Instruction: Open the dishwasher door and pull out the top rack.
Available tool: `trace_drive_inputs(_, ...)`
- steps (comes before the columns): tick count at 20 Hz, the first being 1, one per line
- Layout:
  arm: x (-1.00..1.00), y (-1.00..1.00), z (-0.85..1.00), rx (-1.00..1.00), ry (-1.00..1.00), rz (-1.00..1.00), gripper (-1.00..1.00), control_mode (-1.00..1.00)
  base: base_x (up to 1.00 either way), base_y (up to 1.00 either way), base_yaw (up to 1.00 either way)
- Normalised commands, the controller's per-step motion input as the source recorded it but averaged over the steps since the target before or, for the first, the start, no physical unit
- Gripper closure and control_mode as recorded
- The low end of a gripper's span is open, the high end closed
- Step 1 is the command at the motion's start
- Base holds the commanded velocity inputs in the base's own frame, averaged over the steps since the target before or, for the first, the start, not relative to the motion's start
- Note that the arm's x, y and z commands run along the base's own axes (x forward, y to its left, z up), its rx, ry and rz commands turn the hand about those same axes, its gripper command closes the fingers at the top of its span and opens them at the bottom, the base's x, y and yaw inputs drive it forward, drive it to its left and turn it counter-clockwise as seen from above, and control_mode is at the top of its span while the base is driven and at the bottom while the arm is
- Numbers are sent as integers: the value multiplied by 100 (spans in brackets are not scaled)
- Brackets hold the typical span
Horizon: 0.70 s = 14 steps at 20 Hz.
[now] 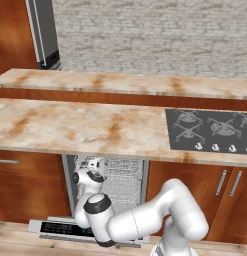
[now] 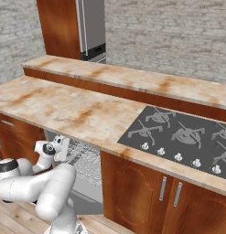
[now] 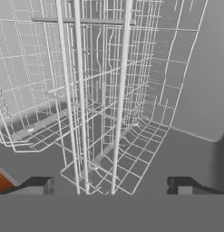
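Jaws spread wide, gripping nothing, before one top rack (image 3: 99, 90); one dishwasher door (image 1: 65, 229) lies open

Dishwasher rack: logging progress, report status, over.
Gripper open, holding nothing, facing the top rack wires. Dishwasher door down, open. Rack not yet gripped. Nothing between the fingers and the wires.
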Motion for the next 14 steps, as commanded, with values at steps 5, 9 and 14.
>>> trace_drive_inputs(5, 0, 0, -45, -5, 0, 0, -100, -100, 0, 0, 0)
trace_drive_inputs(9, 2, 0, -45, -7, 0, 0, -100, -100, 0, 0, 0)
trace_drive_inputs(14, 6, 0, -47, -7, 0, 0, -100, -100, 0, 0, 0)
